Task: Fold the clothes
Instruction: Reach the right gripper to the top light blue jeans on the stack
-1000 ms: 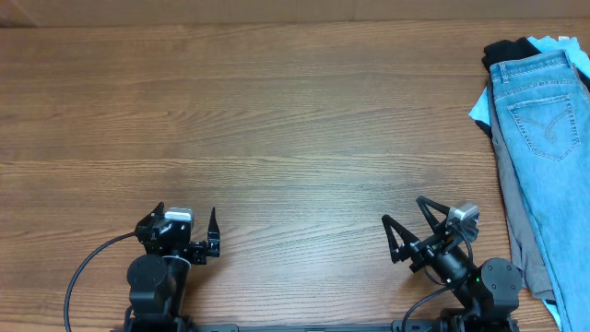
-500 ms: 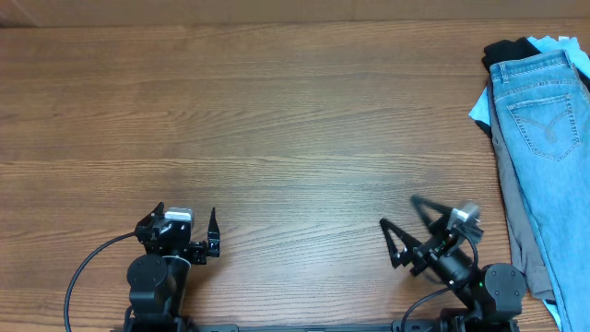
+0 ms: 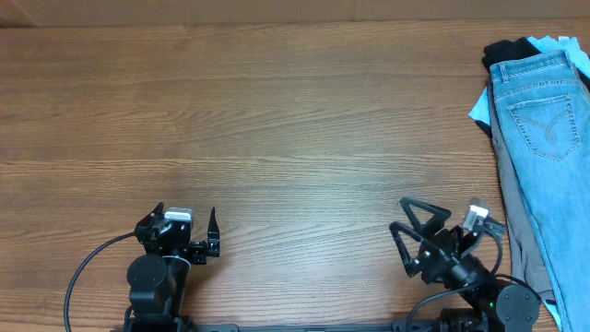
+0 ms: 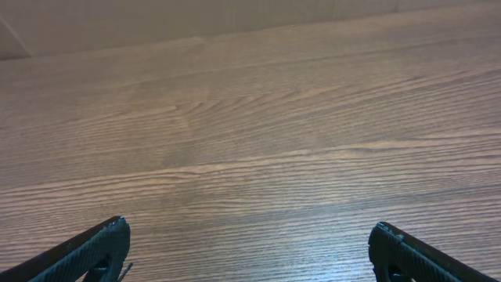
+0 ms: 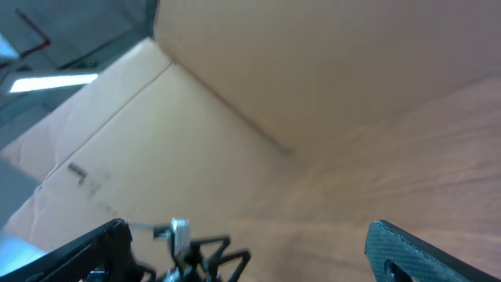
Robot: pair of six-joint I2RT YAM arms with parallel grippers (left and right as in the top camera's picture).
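Overhead shows the left gripper and right gripper both spread wide and empty. The jeans lie folded in half lengthwise well right of the right gripper, atop other garments. Folding is not under way.

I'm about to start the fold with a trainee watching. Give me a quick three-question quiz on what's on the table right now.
1. Seen from overhead, at which edge of the table do the jeans lie?
2. The left gripper and right gripper are: A) both open and empty; B) both shut on denim; C) one open, one shut.
3. True or false: a back pocket of the jeans faces up.
Key: 1 right edge; 2 A; 3 true.
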